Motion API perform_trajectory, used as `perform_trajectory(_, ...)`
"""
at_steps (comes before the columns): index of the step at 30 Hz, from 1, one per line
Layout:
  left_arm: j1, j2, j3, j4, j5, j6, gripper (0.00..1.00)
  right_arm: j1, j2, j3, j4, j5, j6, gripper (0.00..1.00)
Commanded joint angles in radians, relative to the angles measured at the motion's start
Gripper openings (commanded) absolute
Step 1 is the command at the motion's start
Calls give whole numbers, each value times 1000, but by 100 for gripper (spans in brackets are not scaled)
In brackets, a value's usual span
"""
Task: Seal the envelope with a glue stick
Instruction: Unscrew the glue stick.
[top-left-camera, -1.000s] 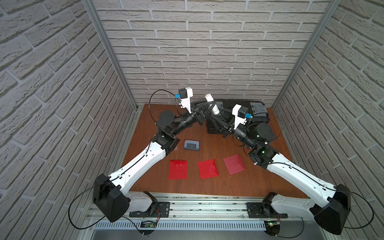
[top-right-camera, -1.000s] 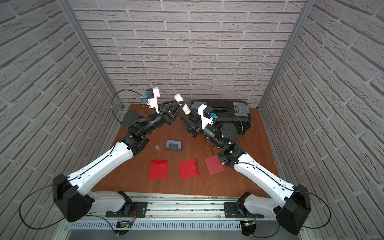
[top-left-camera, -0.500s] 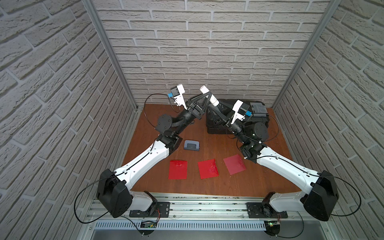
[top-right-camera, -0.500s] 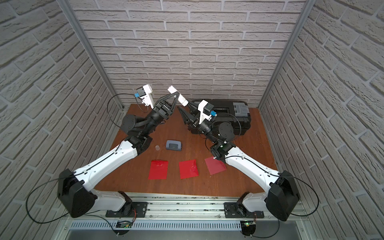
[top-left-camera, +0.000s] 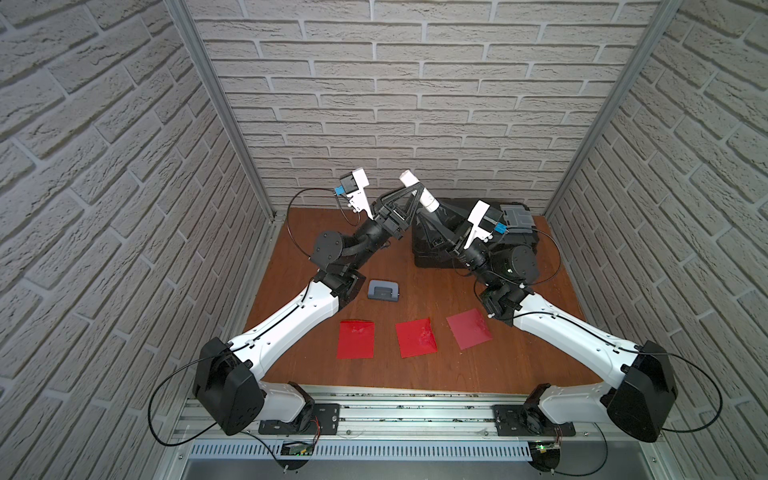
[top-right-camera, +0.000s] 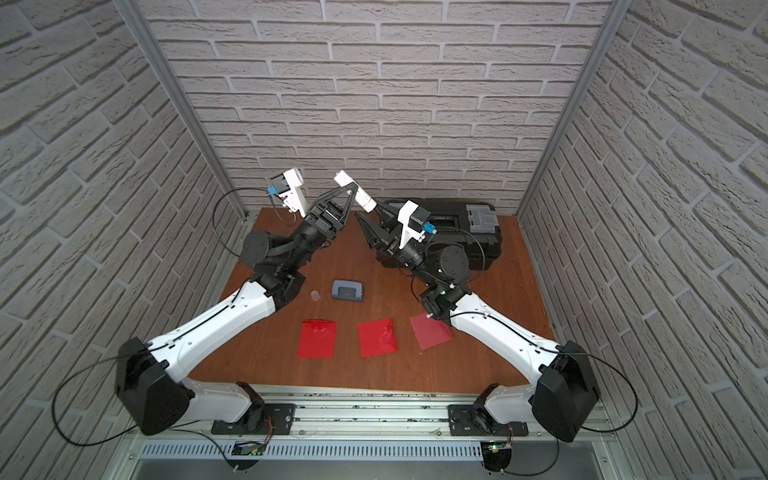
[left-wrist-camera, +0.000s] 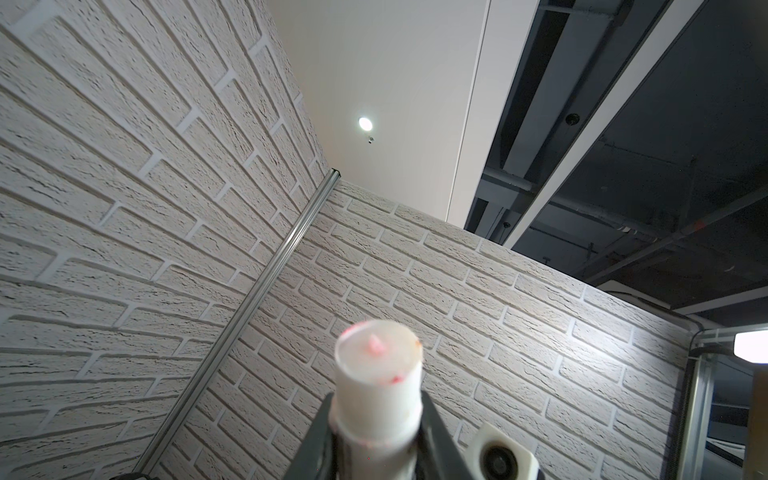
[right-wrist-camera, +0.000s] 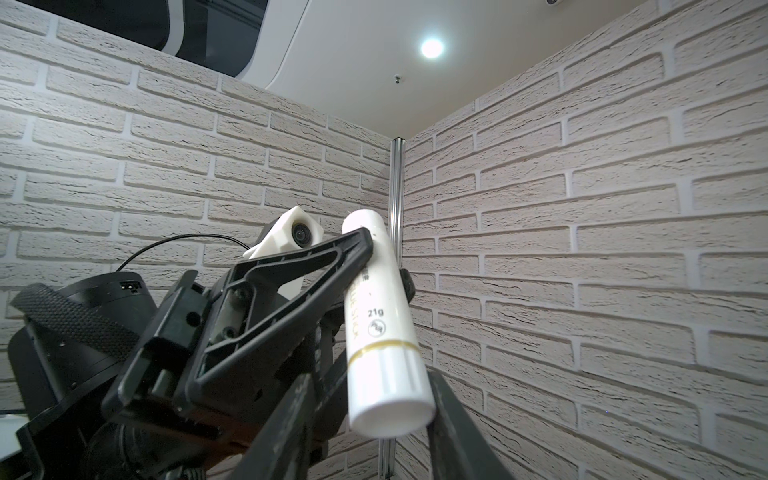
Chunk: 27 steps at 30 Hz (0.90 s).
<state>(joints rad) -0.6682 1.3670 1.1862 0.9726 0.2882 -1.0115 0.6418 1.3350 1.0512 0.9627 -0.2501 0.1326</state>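
Observation:
The white glue stick hangs tilted high over the back of the table. My left gripper is shut on its upper body. The uncapped glue end, flecked with pink, points up toward the walls. My right gripper comes from below, its fingers part open on either side of the stick's base end. Three red envelopes lie flat in a row near the front.
A grey-blue hole punch sits mid-table. A small translucent cap stands beside it. A black case with a grey tray fills the back right. Brick walls close three sides.
The left gripper has lifted the glue stick higher toward the back wall. The right arm drew in and up after it, and its jaws narrowed around the stick's base.

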Motion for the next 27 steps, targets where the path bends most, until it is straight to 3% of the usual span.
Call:
perform_trajectory(1, -8, -3, 3, 38, -11, 9, 3, 13, -32, 20, 64, -28, 14, 49)
perform_trajectory(14, -15, -17, 1, 37, -2, 10, 3, 13, -52, 11, 62, 18, 13, 50)
perform_trajectory(23, -15, -21, -5, 51, -2, -2, 2, 15, -45, 12, 67, -17, 25, 35)
perform_trajectory(27, -15, -19, -4, 52, -3, -4, 2, 15, -45, 12, 68, -33, 24, 35)
